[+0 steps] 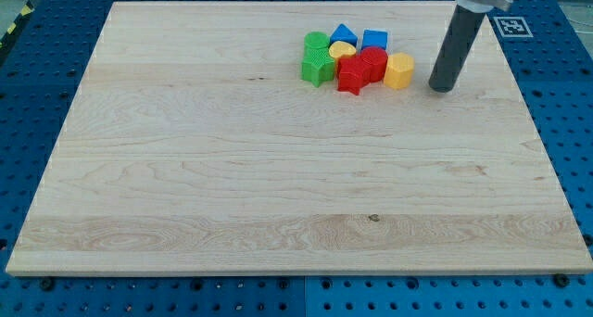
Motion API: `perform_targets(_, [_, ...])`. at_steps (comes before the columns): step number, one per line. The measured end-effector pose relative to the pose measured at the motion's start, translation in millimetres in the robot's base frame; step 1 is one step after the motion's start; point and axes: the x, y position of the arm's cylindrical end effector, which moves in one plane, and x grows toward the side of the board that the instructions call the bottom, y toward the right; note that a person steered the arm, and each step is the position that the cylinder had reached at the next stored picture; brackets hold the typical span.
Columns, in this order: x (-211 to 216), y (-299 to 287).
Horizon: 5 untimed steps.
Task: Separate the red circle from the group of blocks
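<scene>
- The board (pixel 278 187) is pale wood with long grain lines running across the view; it lies on a blue pegboard surface (pixel 37 95) dotted with holes.
- All the blocks look like smooth, matte plastic, and they sit bunched near the board's 1 o'clock area.
- The red circle (pixel 373 62) is a squat cylinder; being round, it has no long axis or heading I can read.
- It touches the red star (pixel 352 75) at its 8 o'clock and the yellow hexagon (pixel 399 70) at its 3 o'clock.
- The blue cube (pixel 375 40) sits at the circle's 12 o'clock, and the yellow heart (pixel 342 49) at its 10 o'clock.
- A blue triangular block (pixel 344 34) lies just past the heart.
- Two green blocks close the cluster's 9 o'clock side: a round one (pixel 316 44) and a star-like one (pixel 318 69).
- I have no claw, just a smooth dark rod; my tip (pixel 444 87) rests at the hexagon's 3 o'clock, near but apart.
</scene>
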Motion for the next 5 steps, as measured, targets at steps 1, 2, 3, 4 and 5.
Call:
perform_targets(1, [-19.1,-5.9])
perform_targets(2, [-20.4,-24.9])
perform_targets(3, [-20.4,-57.0])
perform_targets(4, [-20.3,-93.7])
perform_targets(5, [-20.3,-122.5])
